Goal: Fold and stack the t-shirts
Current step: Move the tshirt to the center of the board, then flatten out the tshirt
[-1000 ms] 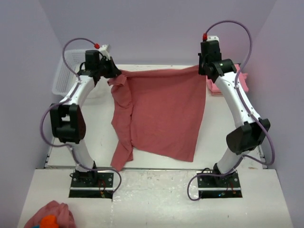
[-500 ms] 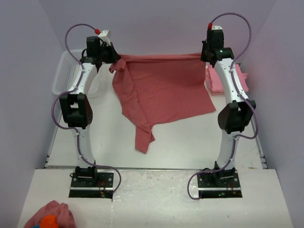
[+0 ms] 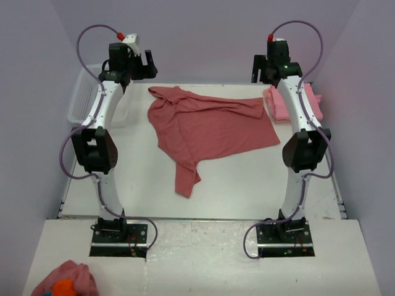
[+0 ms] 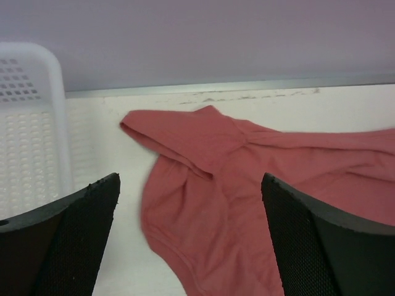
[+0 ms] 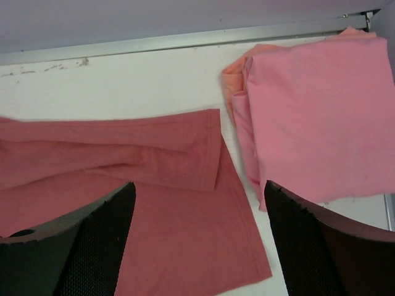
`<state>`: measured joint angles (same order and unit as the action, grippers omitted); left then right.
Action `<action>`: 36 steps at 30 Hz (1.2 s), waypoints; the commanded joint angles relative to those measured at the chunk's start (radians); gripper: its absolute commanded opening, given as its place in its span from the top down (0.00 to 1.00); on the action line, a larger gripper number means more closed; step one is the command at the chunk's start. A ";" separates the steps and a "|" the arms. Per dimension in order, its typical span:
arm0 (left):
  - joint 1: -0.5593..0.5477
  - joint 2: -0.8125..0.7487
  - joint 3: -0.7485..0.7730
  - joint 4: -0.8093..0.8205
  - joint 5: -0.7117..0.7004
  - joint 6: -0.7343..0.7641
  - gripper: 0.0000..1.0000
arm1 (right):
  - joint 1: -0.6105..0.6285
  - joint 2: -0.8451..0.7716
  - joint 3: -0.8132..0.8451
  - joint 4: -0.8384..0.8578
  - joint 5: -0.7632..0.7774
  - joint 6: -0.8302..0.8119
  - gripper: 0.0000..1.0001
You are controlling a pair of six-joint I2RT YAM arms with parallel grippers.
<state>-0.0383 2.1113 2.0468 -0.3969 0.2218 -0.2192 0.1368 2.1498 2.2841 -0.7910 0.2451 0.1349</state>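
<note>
White perforated plastic basket (image 3: 80, 98) sits at 10 o'clock on the white table (image 3: 247, 179). Left gripper (image 4: 190, 180) is raised over the far edge, jaws spread wide, grasping nothing. Dusty rose-red cotton t-shirt (image 3: 210, 126) lies rumpled from centre toward 12 o'clock, free of both grippers. Right gripper (image 5: 199, 185) likewise released and empty. Folded salmon-pink t-shirt (image 5: 315, 117) lies at 2 o'clock, just beside the red one

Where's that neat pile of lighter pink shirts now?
From above, the folded pink pile sits at the far right corner of the table, just right of the spread-out red t-shirt.
</note>
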 commanded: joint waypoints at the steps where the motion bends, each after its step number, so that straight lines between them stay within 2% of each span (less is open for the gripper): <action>1: -0.183 -0.240 0.016 -0.092 -0.124 0.060 0.05 | 0.014 -0.247 -0.056 -0.013 -0.002 0.040 0.14; 2: -0.224 -0.294 -0.044 -0.135 -0.169 0.052 0.14 | 0.012 -0.293 -0.154 0.001 -0.009 0.076 0.14; 3: -0.268 -0.324 -0.086 -0.148 -0.192 0.046 0.19 | 0.012 -0.377 -0.199 0.001 -0.019 0.097 0.15; 4: -0.357 -0.352 -0.190 -0.158 -0.208 0.038 0.22 | 0.014 -0.416 -0.246 0.006 -0.044 0.109 0.15; 6: -0.451 -0.428 -0.294 -0.184 -0.323 -0.014 0.28 | 0.015 -0.490 -0.385 0.030 -0.070 0.138 0.16; 7: -0.550 -0.451 -0.348 -0.191 -0.363 -0.037 0.30 | 0.014 -0.560 -0.440 0.050 -0.085 0.141 0.16; 8: -0.596 -0.486 -0.443 -0.207 -0.463 -0.093 0.32 | 0.015 -0.591 -0.533 0.074 -0.089 0.150 0.18; 9: -0.642 -0.496 -0.476 -0.227 -0.519 -0.135 0.37 | 0.014 -0.613 -0.561 0.072 -0.086 0.161 0.19; 12: -0.819 -0.507 -0.603 -0.290 -0.639 -0.300 0.51 | 0.014 -0.680 -0.658 0.073 -0.125 0.192 0.21; 15: -0.940 -0.484 -0.680 -0.359 -0.745 -0.454 0.55 | 0.014 -0.735 -0.721 0.078 -0.156 0.226 0.21; 18: -1.047 -0.407 -0.663 -0.492 -0.873 -0.586 0.52 | 0.014 -0.792 -0.771 0.079 -0.170 0.236 0.21; 23: -1.150 -0.240 -0.610 -0.712 -0.953 -0.774 0.51 | 0.014 -0.858 -0.807 0.072 -0.136 0.223 0.20; 25: -1.189 -0.225 -0.606 -0.747 -0.970 -0.830 0.50 | 0.012 -0.867 -0.816 0.072 -0.110 0.213 0.21; 36: -1.195 -0.220 -0.709 -0.767 -0.926 -0.901 0.51 | 0.012 -0.861 -0.822 0.081 -0.122 0.219 0.20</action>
<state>-1.2354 1.9091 1.3476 -1.1294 -0.6624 -1.0485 0.1505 1.2892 1.4635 -0.7383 0.1127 0.3458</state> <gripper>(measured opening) 0.490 0.796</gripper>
